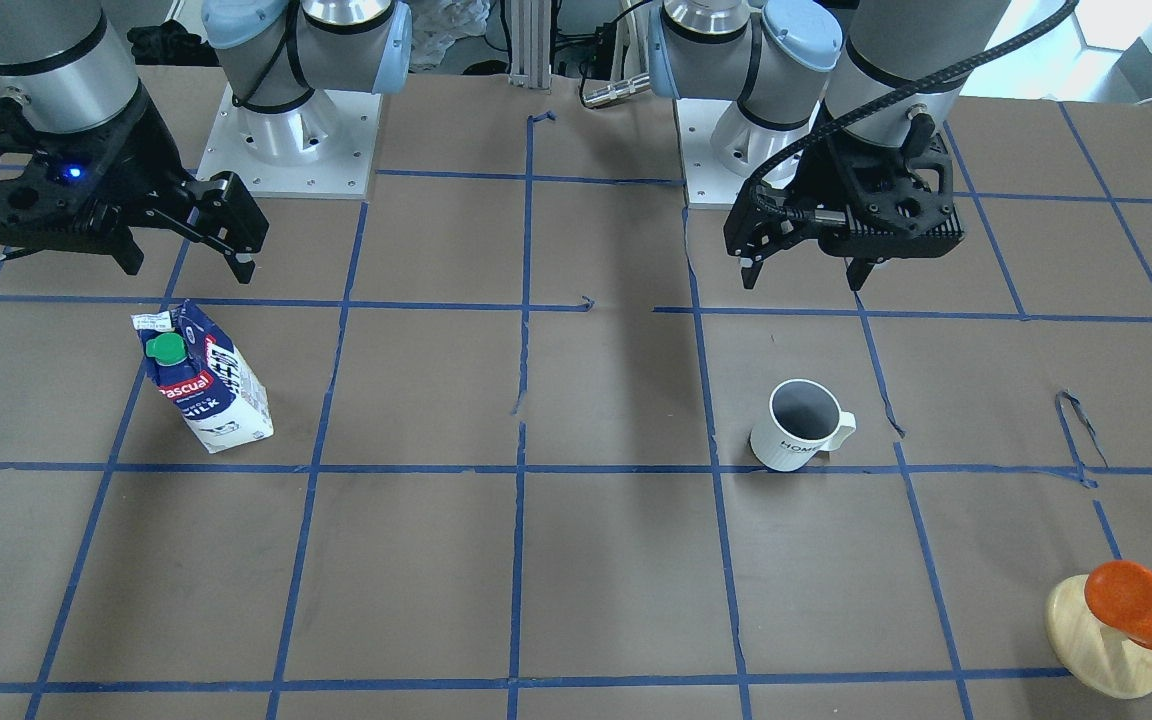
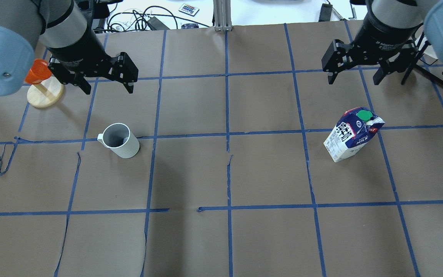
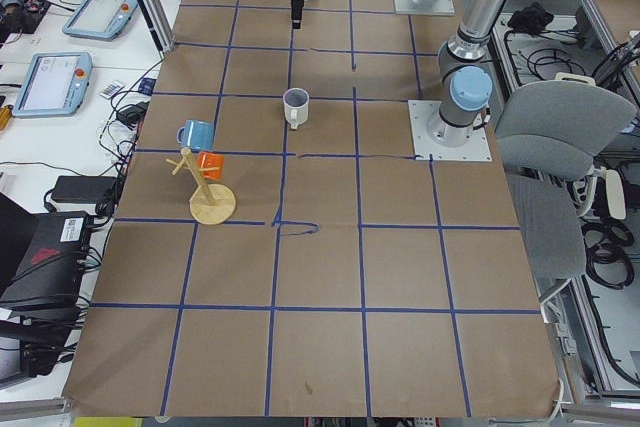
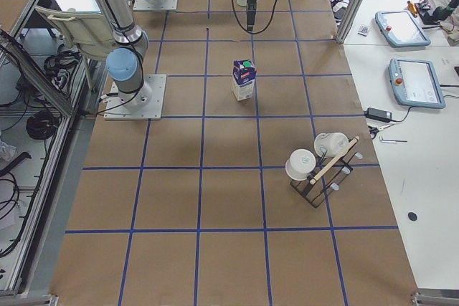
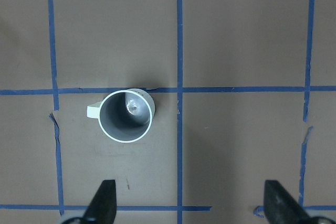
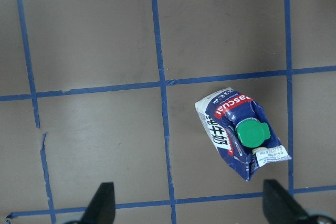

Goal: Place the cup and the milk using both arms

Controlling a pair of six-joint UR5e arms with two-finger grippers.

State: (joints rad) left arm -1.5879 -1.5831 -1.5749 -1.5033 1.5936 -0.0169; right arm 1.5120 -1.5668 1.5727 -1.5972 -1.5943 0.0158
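Left gripper: my fingers are spread wide, empty, hanging above the desk apart from the cup | cup: upright, handle toward the desk's left end, midway between my edge and the operators' edge | right gripper: spread wide, empty | milk: standing, same mid-depth, right half.

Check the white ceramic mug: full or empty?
Empty. The white ceramic mug stands upright, and the left wrist view shows its bare grey bottom.
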